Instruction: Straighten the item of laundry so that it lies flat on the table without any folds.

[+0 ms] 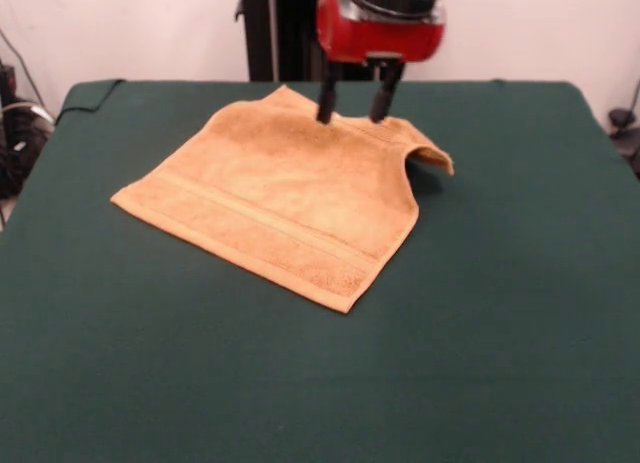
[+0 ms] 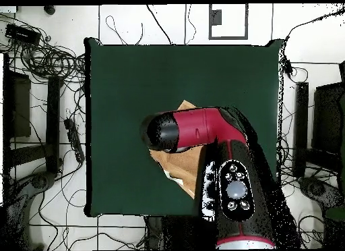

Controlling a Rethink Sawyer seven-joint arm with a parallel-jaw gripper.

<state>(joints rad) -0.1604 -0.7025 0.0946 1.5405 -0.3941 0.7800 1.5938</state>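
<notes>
The orange-tan terry towel lies on the dark green table toward the far middle. Most of it is flat, with a woven border band along its near edge. Its far right corner is raised and curled, casting a shadow. My gripper hangs over the towel's far edge, its two black fingers apart and pointing down at the cloth, holding nothing. In the overhead view the red and black arm hides the gripper and most of the towel; only small parts of it show.
The table's far edge runs just behind the towel in the front view. Cables and dark equipment sit off the table's left side. In the overhead view, cables and stands ring the table.
</notes>
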